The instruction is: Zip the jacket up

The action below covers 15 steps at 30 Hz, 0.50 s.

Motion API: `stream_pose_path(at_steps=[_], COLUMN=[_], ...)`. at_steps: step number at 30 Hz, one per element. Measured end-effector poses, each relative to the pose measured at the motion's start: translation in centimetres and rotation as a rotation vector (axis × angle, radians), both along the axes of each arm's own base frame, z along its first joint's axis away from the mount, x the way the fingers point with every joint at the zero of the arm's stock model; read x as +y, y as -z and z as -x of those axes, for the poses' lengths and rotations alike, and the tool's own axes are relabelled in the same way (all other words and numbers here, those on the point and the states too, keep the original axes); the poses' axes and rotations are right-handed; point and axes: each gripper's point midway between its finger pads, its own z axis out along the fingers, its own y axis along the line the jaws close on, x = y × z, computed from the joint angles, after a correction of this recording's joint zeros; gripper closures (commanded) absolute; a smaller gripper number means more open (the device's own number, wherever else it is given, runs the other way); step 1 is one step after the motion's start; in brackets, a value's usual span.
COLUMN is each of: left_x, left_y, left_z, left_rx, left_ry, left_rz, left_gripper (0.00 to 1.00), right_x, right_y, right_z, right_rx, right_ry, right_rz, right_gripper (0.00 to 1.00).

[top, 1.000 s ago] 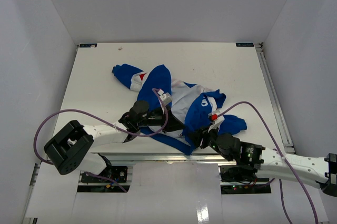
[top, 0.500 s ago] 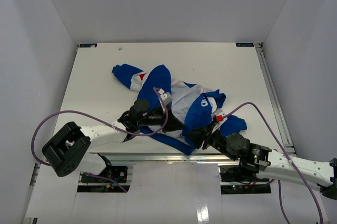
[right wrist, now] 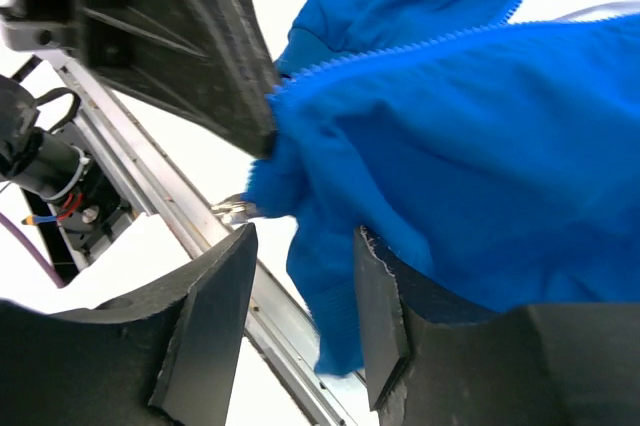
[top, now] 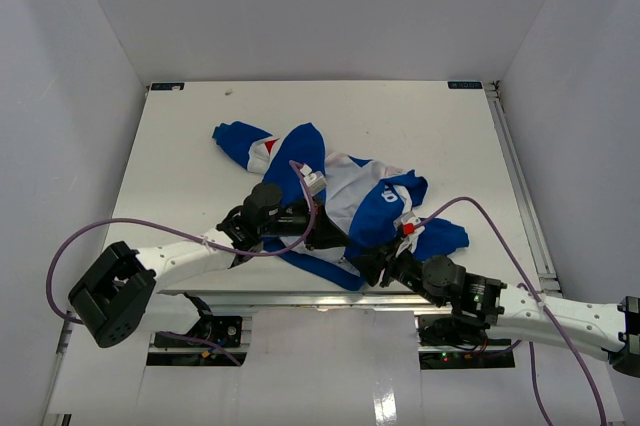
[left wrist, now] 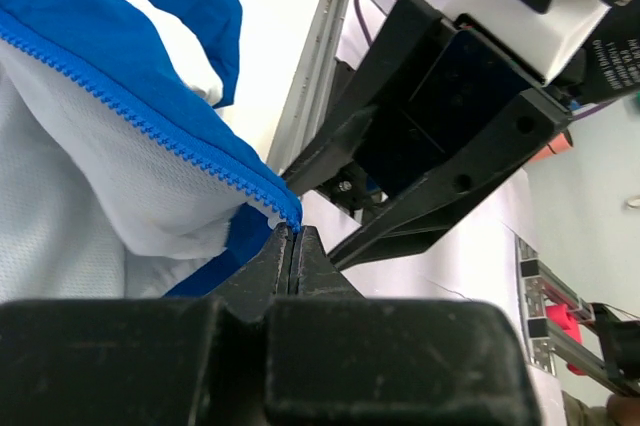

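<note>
A purple cable [top: 75,246] looped off the left arm, which reached in from the near left corner across the white worktop [top: 190,136]. The left hand [top: 340,242] was raised at the near hem of the jacket [top: 375,211]. In its wrist view the left hand [left wrist: 291,246] was pressed together, pinching the bottom end of one blue zipper edge [left wrist: 130,116] right where the teeth stopped. White mesh lining [left wrist: 60,216] showed under that edge.

The jacket lay crumpled around the middle of the worktop, toward the near side. One blue sleeve [top: 238,139] with a red patch [top: 268,147] stretched off to the far left, a white panel [top: 345,191] sat in the middle, and more blue fabric bunched to the right. The front lay unzipped, the two edges apart.

Just right of the left hand, the right hand [top: 375,266] came in from the near right corner, pointing at the same hem corner. Its black fingers [left wrist: 400,116] filled the upper right of the left wrist view, spread, close to the pinched zipper end. In the right wrist view the right hand [right wrist: 300,321] stood spread, with a fold of blue fabric [right wrist: 330,296] hanging between the fingers. The fold touched one finger, and a gap showed at the other. A finger of the left hand [right wrist: 200,46] sat just beyond, above the metal rail [right wrist: 150,166] at the worktop's near edge.
</note>
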Motion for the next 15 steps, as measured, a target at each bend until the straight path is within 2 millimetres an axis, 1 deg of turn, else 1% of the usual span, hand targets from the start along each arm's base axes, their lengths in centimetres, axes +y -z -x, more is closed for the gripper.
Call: stream_pose_path(at_steps=[3, 8, 15], left_x=[0.0, -0.1, -0.2], left_y=[-0.4, -1.4, -2.6], left_z=[0.4, 1.0, 1.8], left_rx=[0.019, 0.036, 0.039], left_ry=[0.019, 0.058, 0.112], left_rz=[0.014, 0.055, 0.107], left_gripper=[1.0, 1.0, 1.0], right_x=[0.0, 0.1, 0.1], right_y=[0.2, 0.6, 0.9], right_z=[-0.2, -0.3, -0.2], right_rx=[0.003, 0.004, -0.004], right_ry=[0.012, 0.013, 0.006], right_rz=[0.005, 0.012, -0.007], right_gripper=[0.46, 0.39, 0.38])
